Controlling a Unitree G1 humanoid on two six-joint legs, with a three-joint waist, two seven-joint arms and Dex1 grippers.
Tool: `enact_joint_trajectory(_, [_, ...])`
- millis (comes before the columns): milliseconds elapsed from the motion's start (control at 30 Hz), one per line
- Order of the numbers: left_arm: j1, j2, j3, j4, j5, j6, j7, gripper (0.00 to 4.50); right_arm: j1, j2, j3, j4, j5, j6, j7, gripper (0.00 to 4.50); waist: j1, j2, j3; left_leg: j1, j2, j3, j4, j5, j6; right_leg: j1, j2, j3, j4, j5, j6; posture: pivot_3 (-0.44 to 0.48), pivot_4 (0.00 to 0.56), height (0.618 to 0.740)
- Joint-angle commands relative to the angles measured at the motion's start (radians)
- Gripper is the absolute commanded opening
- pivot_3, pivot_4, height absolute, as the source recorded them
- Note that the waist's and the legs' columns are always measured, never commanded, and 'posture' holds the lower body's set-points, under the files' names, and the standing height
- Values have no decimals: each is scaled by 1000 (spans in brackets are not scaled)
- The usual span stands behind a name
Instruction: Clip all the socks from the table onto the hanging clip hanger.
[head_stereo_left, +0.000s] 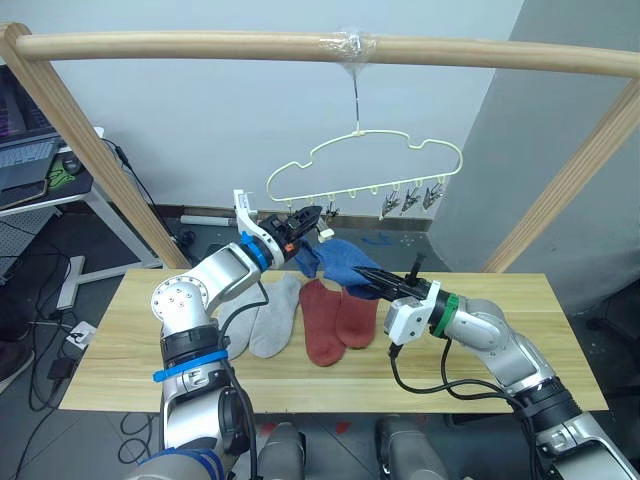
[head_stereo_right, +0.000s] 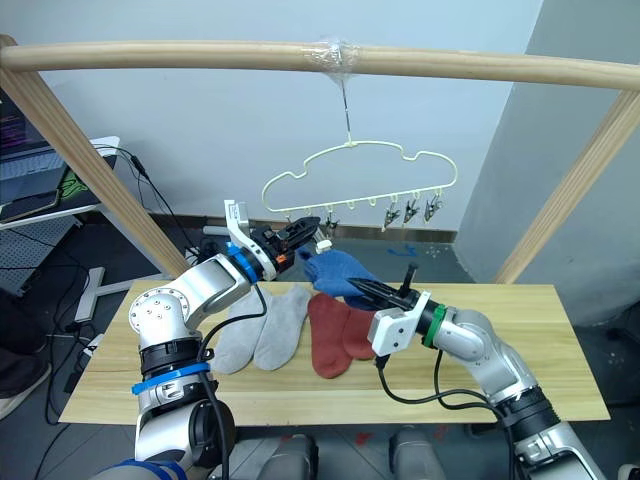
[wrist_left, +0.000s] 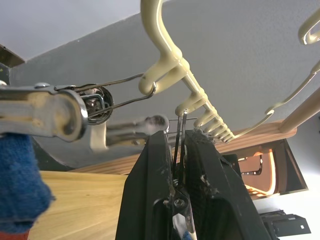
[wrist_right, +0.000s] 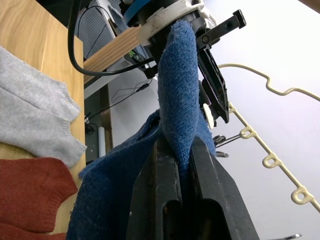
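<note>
Two light grey knit ankle socks (head_stereo_left: 265, 318) lie flat side by side on the pale light-brown plank table (head_stereo_left: 520, 350), and just to their right we see two rust red knit socks (head_stereo_left: 335, 318), also flat, the pairs touching at their edges. A blue knit sock (head_stereo_left: 338, 262) is lifted off the table behind the red pair, draped between our two grippers; a second blue one may lie bunched beneath it, but we cannot tell.

Above hangs the thin pale cream wire clip hanger (head_stereo_left: 400, 150) with its wavy top, hooked on a round wooden pole (head_stereo_left: 200, 45). Small metal clips (head_stereo_left: 410, 199) dangle along its bar, several bunched toward the right end.

Our left gripper (head_stereo_left: 308, 218) is raised to the hanger's left end, its black fingers pressed together on one metal clip, with the blue sock just beside it. Our right gripper (head_stereo_left: 368, 283) reaches in low from the right, forearm over the table, fingers pinching the blue sock's fabric.
</note>
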Motion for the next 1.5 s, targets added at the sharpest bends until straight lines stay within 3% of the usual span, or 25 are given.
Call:
enact_joint_trajectory(33, [5,4,-22,-30,-19,0,-1,127,-37,18,-3,-13,9,6,-12,7,0,0,0,0,0,0,0,0,0,0,0,0,0,0,0,60,162,740])
enact_joint_trajectory(467, [6,6,-37,-41,-49,-4,7,127,-54,33,-4,16,-3,3,-18,7,1,0,0,-1,0,0,0,0,0,0,0,0,-1,0,0,64,164,740])
enact_joint_trajectory(800, [30,35,-87,-88,-31,-12,-76,127,-63,52,-7,25,-8,30,-32,7,2,0,0,-1,0,0,0,0,0,-1,0,0,-1,-1,-1,63,163,740])
enact_joint_trajectory(833, [32,37,-87,-88,-31,-15,-79,687,-64,50,-9,27,-6,29,-33,0,2,0,0,-1,0,0,0,0,0,-1,0,0,-1,0,-1,64,164,740])
enact_joint_trajectory(900, [37,41,-89,-90,-31,-20,-85,1122,-66,48,-10,28,-5,27,-34,0,2,0,0,-1,0,0,0,0,0,-1,0,0,-1,0,-1,64,164,740])
enact_joint_trajectory(1167, [54,53,-81,-105,-54,-25,-76,3654,-75,53,-7,37,0,27,-36,0,2,0,0,-1,0,-1,0,0,0,-1,0,0,-1,-2,-3,68,164,740])
enact_joint_trajectory(1267, [110,106,-63,-163,-106,24,-72,4478,-86,78,0,60,14,42,-34,0,-3,0,0,-2,0,0,0,0,0,-1,0,0,-1,-2,-3,68,164,740])
enact_joint_trajectory(1500, [229,333,-39,-318,-294,95,-82,4478,-108,198,12,128,160,261,83,0,5,0,0,0,1,-2,-5,0,0,-2,1,-2,1,-4,-6,92,165,740])
